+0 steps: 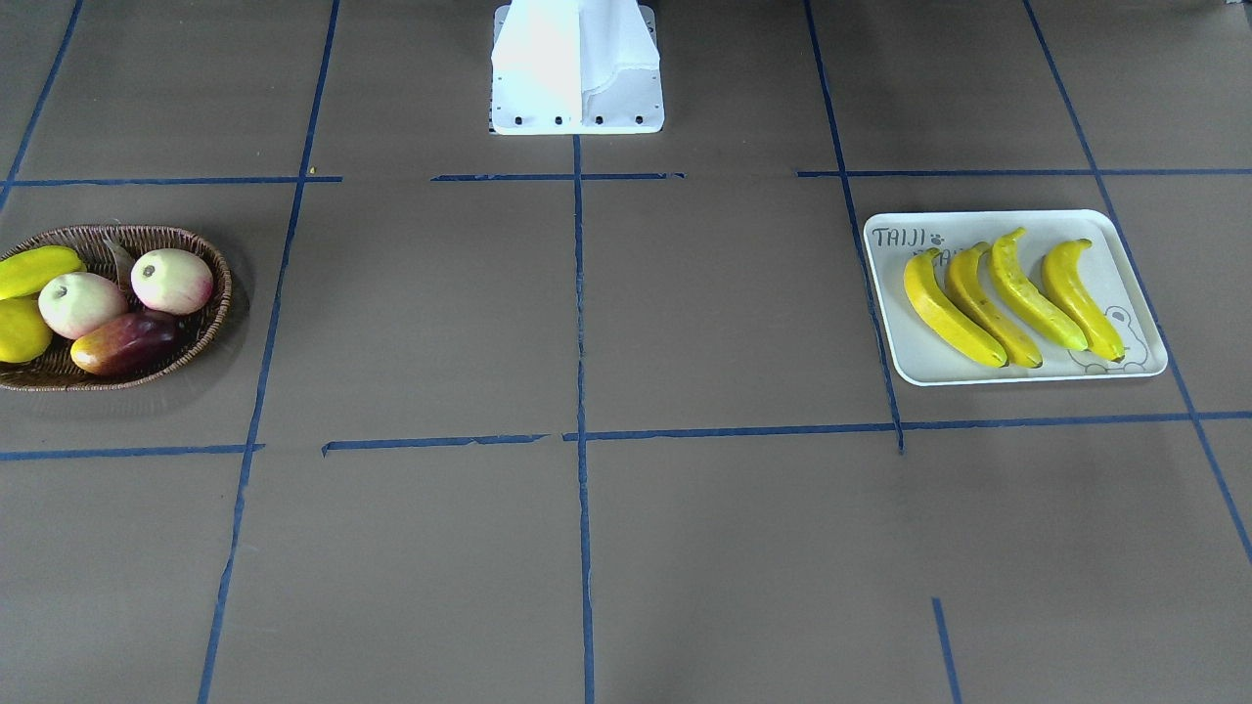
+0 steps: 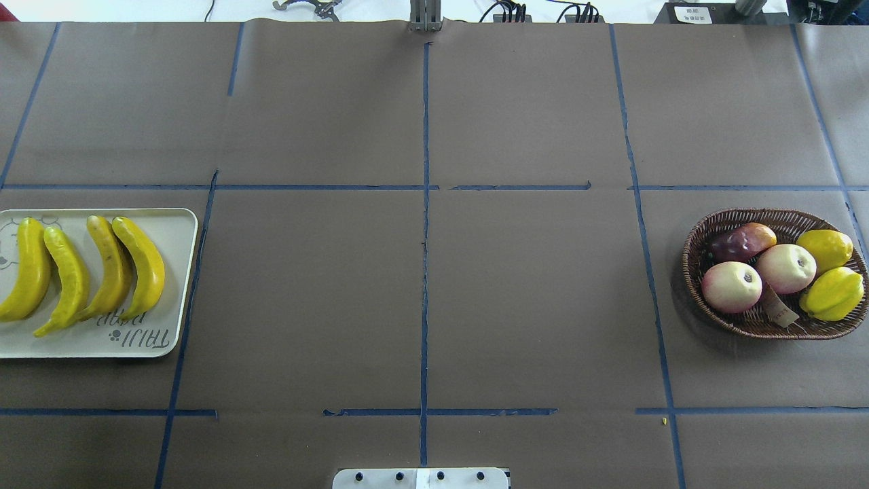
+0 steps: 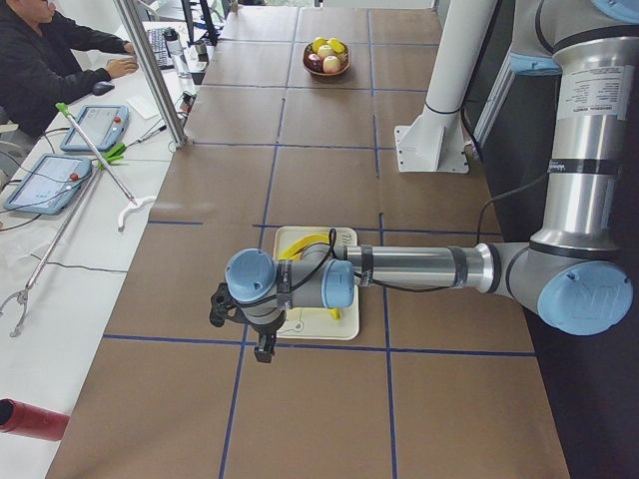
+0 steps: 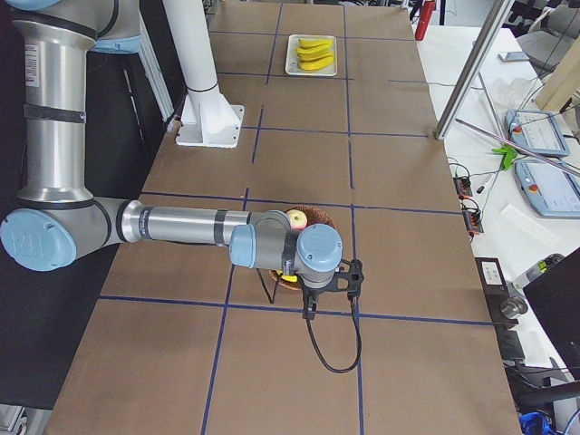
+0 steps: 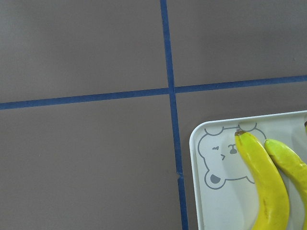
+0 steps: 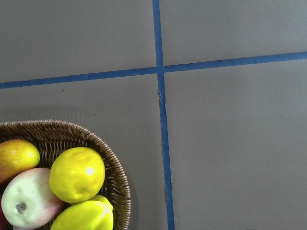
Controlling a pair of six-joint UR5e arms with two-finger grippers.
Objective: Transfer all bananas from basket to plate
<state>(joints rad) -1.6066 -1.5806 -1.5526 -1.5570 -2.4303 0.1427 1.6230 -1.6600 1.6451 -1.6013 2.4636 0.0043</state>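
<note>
Just below & to one side of the left claw [image 3: 265, 349], the plate [image 1: 924, 362] carries four bananas [image 1: 1027, 293]; none seen elsewhere. Under the right claw [image 4: 308, 310], at the other end of the desk [image 2: 529, 292] & well apart from the plate, sits the basket [image 2: 767, 216]. It holds two pink-and-cream fruits [image 2: 786, 267], a dark mango [image 2: 736, 243], a lemon-like fruit [image 2: 825, 248] & a ridged yellow fruit [image 2: 834, 293], no banana. Both claws hang above the desk but show only in the side views, & both are wide open

Step, imo: transfer looks done, every banana on the plate. Next move prob. calls for no more picking. At most a check of the basket, since the ridged yellow fruit reads banana-ish from the front cam. Overhead shows it short w/ ridges, so leave it. Then arms just need to pull clear w/o brushing plate or basket

Bananas: long, curved, bright yellow, small dark tips, lying flat side by side, curves roughly the same way. The two furthest from the left claw touch; a couple have brownish speckles. The one nearest that claw has its tip over the printed bear. Nothing hangs over the rim
</note>
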